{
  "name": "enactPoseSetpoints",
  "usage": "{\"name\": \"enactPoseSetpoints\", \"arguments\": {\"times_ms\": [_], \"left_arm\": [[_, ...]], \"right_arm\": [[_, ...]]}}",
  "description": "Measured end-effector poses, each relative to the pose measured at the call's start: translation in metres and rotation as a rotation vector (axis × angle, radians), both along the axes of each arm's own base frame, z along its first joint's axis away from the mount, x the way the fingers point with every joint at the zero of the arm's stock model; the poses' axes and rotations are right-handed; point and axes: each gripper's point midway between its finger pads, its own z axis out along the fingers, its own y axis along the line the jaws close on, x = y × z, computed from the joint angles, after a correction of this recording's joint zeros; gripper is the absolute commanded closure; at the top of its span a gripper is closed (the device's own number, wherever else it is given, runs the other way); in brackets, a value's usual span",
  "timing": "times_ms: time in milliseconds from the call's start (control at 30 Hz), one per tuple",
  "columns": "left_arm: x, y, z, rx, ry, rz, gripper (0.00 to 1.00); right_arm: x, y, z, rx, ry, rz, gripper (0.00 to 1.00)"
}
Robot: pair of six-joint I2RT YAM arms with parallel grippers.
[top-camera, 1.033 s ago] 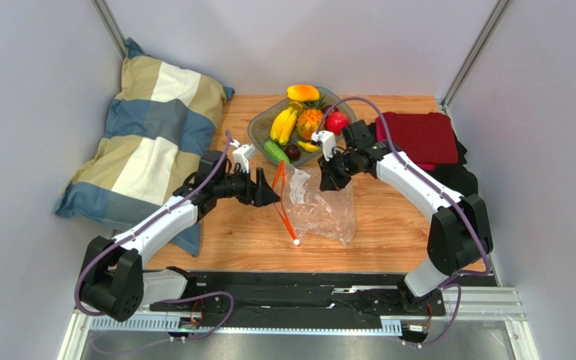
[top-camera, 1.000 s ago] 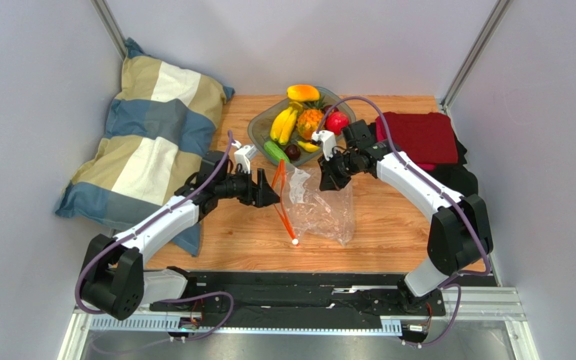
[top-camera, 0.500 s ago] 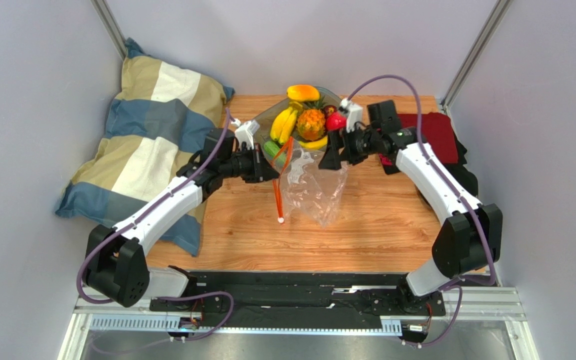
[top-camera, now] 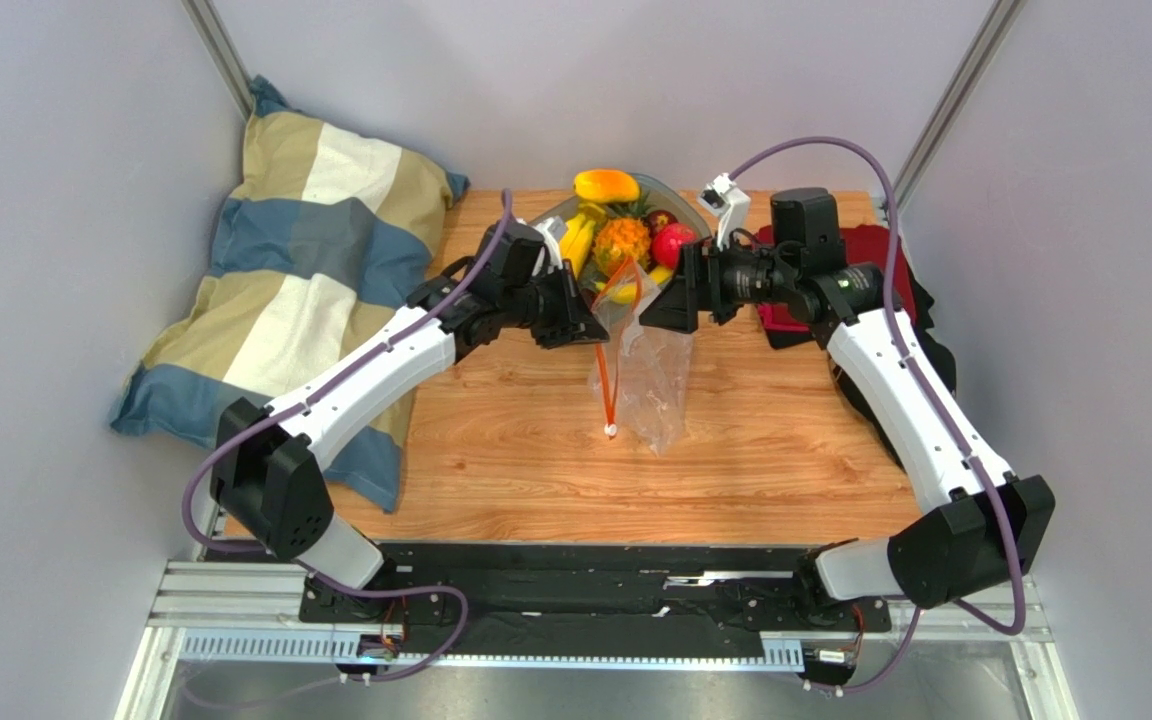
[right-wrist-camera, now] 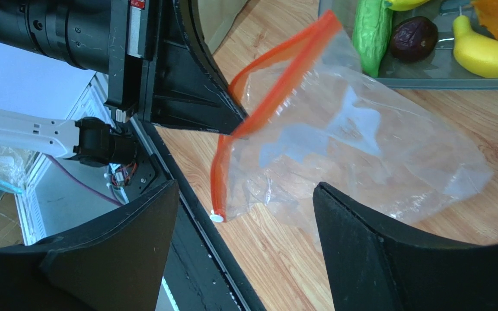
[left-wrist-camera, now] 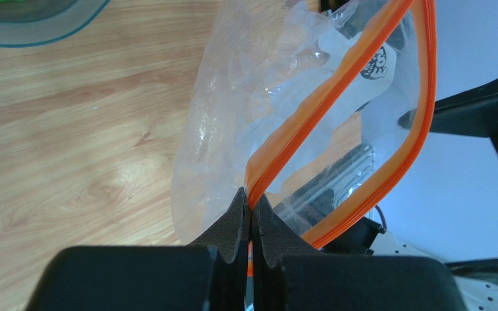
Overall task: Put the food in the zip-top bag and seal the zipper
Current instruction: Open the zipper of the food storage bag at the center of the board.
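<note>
We are near the start. All the food (top-camera: 620, 240) sits in the tray (right-wrist-camera: 420, 72) at the back of the bench (top-camera: 778, 435). Nothing is in the zip-top bag (top-camera: 654, 375) yet. The zipper (left-wrist-camera: 310, 110) is open, and its little white slider (right-wrist-camera: 216, 218) hangs at the low end.

Our left pincer (left-wrist-camera: 251, 202) is pinched tight on the zipper strip. The bag hangs down from it, just in front of the tray. Our right pincer (top-camera: 657, 312) is wide and holds nothing, with the bag just ahead of it. We have yet to put the food in and zip the bag.

A second ago the bag was held low in our right pincer, closer to us. Since then both arms have gone up and toward the tray. The right pincer, then down at the bag's top edge, now stands open.
</note>
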Motion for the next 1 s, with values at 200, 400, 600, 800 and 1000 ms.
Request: {"name": "enactPoseSetpoints", "arguments": {"times_ms": [200,400,600,800,1000], "left_arm": [[-0.001,-0.020,0.011,-0.010,0.003,0.001,1.00],[-0.005,-0.025,0.013,-0.012,0.005,0.003,1.00],[-0.004,-0.026,0.013,-0.014,-0.001,0.004,1.00],[0.001,-0.002,0.008,0.000,-0.015,0.023,1.00],[0.024,0.038,0.003,0.075,-0.117,0.050,1.00]], "right_arm": [[-0.009,0.015,-0.010,-0.051,-0.006,0.015,0.18],[-0.013,0.023,-0.034,-0.140,0.003,-0.023,0.30],[-0.004,0.014,-0.054,-0.203,0.018,-0.106,0.93],[0.004,-0.022,-0.079,-0.264,0.057,-0.200,1.00],[0.014,-0.082,-0.075,-0.254,0.060,-0.350,1.00]]}}
